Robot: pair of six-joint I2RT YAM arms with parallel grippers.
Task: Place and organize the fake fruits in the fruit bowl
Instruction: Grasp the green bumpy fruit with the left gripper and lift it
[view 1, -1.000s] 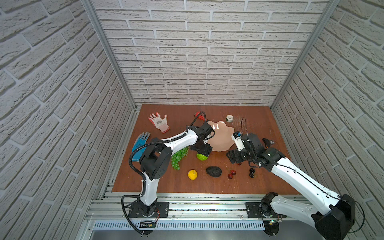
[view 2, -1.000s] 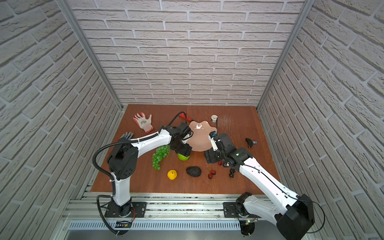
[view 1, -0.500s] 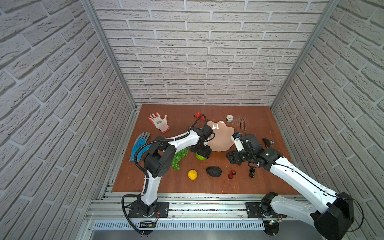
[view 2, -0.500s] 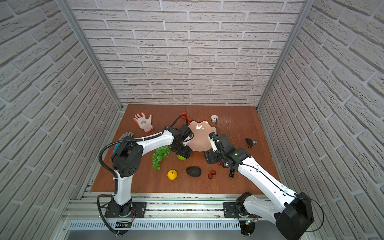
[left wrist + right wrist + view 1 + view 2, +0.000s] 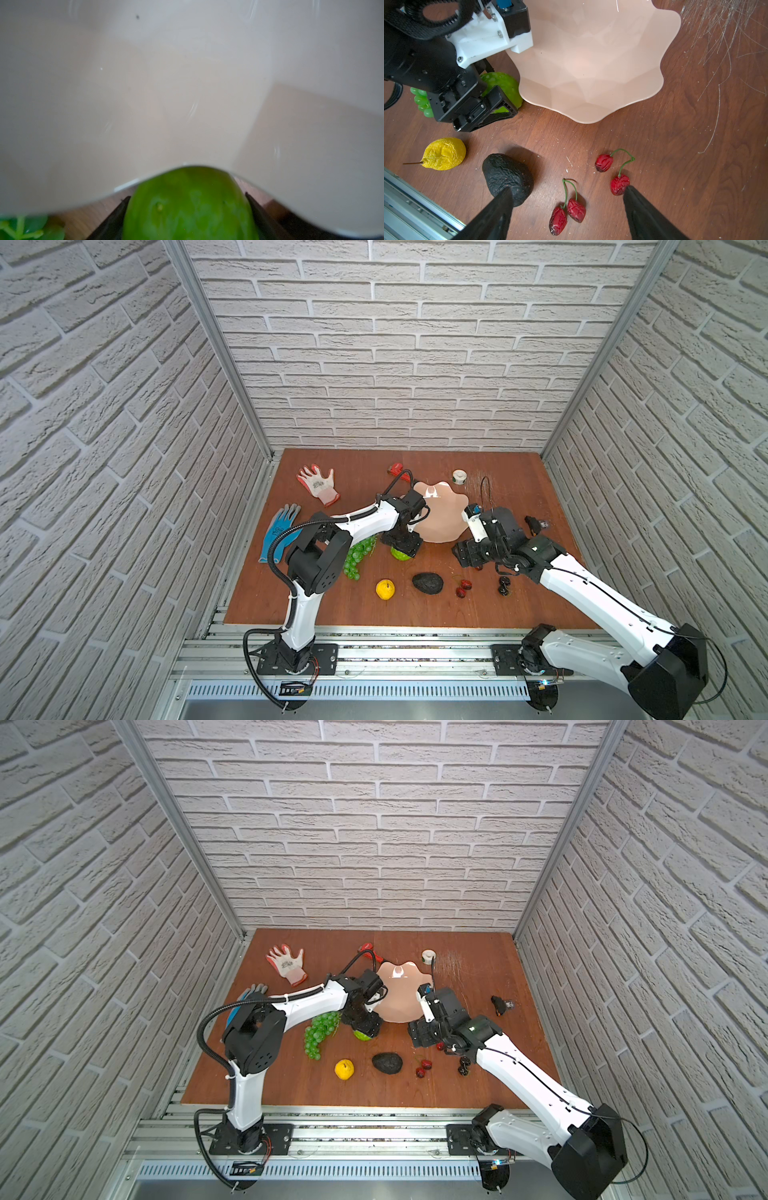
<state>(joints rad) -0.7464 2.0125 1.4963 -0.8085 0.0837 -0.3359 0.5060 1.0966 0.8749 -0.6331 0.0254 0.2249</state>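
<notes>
**Fruit station: left jaws on the green ball, right jaws wide and empty**

- Left jaws: lowered over the bumpy lime-green ball [image 5: 191, 207], with the dark fingers [image 5: 112, 222] lying against its two flanks. The ball sits on the desk [image 5: 519, 489], pressed against the near rim of the fruit bowl [image 5: 440, 514].
- Right jaws: spread wide and holding nothing, hovering low over the desk. A red cherry pair [image 5: 568, 211] lies between the fingers. The dark avocado [image 5: 506, 176] is at one tip and a second red cherry pair [image 5: 611, 170] at the other.
- Fruit bowl: pale pink with a scalloped rim, upright mid-desk between the left arm [image 5: 365, 522] and the right arm [image 5: 582, 585].
- Green grape bunch [image 5: 357, 558]: on the desk just left of the ball, partly under the left arm.
- Small yellow pear-like fruit [image 5: 385, 589]: toward the front edge, just left of the avocado.
- Dark cherry pair [image 5: 504, 585]: right of the red pair, beside the right arm.
- Other items:
  - red wrench [image 5: 397, 470], behind the bowl
  - white tape roll [image 5: 459, 477], at the back right of the bowl
  - white-and-red glove [image 5: 318, 485], at the back left
  - blue glove [image 5: 280, 533], on the left edge
  - small black object [image 5: 536, 524], near the right edge
</notes>
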